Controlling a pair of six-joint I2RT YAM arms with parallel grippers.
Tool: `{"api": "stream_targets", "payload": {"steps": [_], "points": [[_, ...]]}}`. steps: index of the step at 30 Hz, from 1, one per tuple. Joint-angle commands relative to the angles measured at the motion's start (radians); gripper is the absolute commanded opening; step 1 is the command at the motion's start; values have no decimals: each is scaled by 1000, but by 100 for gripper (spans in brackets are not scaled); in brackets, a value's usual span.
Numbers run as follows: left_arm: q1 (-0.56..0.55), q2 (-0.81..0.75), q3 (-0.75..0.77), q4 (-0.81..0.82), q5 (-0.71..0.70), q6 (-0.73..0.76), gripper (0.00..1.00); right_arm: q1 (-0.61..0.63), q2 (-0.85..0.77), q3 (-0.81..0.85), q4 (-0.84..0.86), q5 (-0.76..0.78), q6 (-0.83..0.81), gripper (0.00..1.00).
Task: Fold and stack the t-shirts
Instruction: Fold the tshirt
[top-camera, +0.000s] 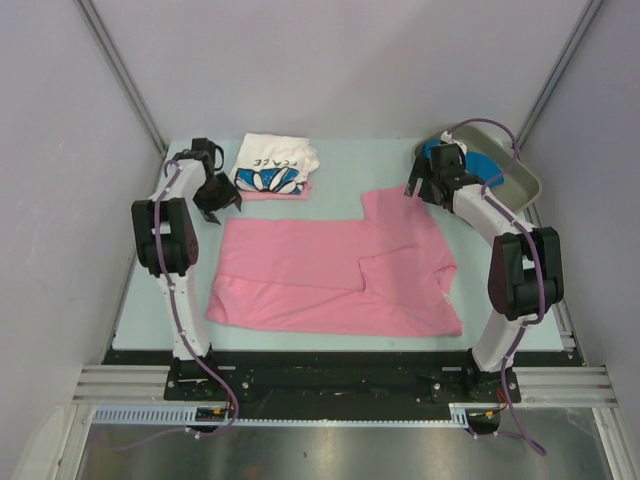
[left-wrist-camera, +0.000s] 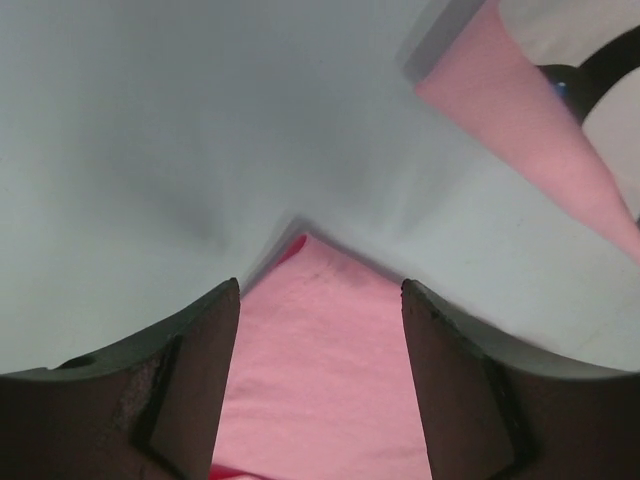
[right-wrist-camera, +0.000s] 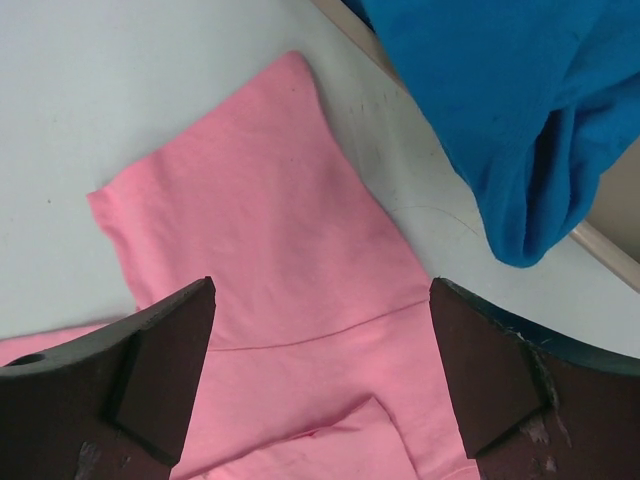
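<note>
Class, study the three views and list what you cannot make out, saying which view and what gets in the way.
Blue t-shirt: right wrist view, cut off by the top edge; top view, mostly hidden behind the right arm.
Folded pink t-shirt: top view, only an edge shows under the white t-shirt.
White t-shirt's lettering: top view, too small to read.

The spread t-shirt (top-camera: 320, 275) lies flat at the centre of the surface (top-camera: 350, 165). The folded t-shirts (top-camera: 272, 165) sit stacked behind it, to the left. The tray (top-camera: 522, 172) stands at the rear right corner, holding another t-shirt (right-wrist-camera: 500, 100).
</note>
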Motion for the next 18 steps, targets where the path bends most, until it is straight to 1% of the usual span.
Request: {"api": "stream_targets", "payload": {"steps": [1, 5, 6, 9, 10, 11, 16, 18], "points": [[-3, 14, -14, -18, 0, 49, 70, 6, 31, 51, 3, 31, -21, 93], [-8, 28, -21, -6, 2, 61, 66, 14, 42, 51, -7, 43, -22, 92], [-8, 32, -21, 1, 7, 66, 62, 18, 42, 51, -7, 48, -22, 92], [-14, 43, -4, 5, 7, 72, 56, 20, 45, 51, -14, 59, -29, 92], [-12, 46, 1, 5, 7, 73, 55, 20, 45, 51, -20, 60, -29, 92], [-15, 49, 5, 5, 7, 73, 52, 22, 45, 51, -22, 66, -29, 92], [-29, 70, 22, 3, 1, 86, 45, 22, 51, 50, -25, 71, -29, 92], [-34, 78, 24, 2, -7, 90, 37, 20, 50, 51, -25, 74, -26, 92]]}}
